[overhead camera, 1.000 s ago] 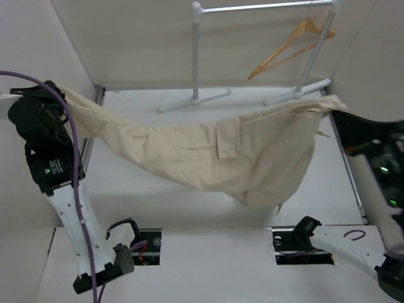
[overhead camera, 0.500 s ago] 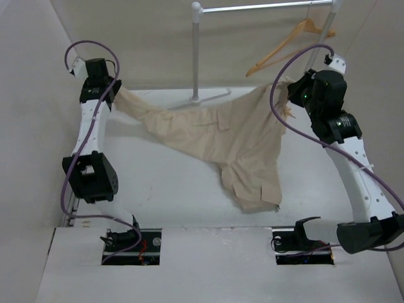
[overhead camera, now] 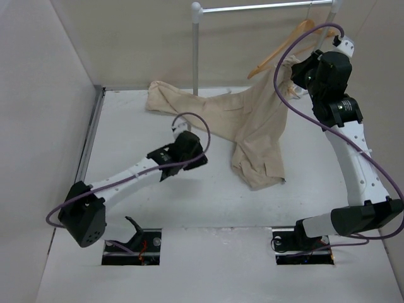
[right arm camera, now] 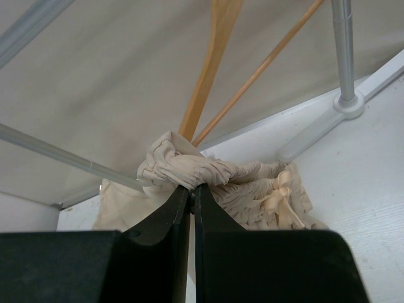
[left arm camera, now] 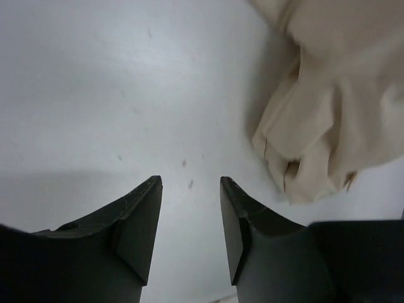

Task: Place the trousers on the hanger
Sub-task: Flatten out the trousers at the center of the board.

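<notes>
Trousers (overhead camera: 249,123) hang from the right gripper (right arm camera: 191,187), its jaws pinched tight on a bunched fold just below the hanger (right arm camera: 213,50) on the garment rail (overhead camera: 196,53). The rest of the cloth trails onto the table (overhead camera: 126,139) in front of the rail's feet. Nearer than the rail, the left gripper (left arm camera: 189,186) hovers over bare table, jaws parted and holding nothing, with a crumpled cloth end close beside it
</notes>
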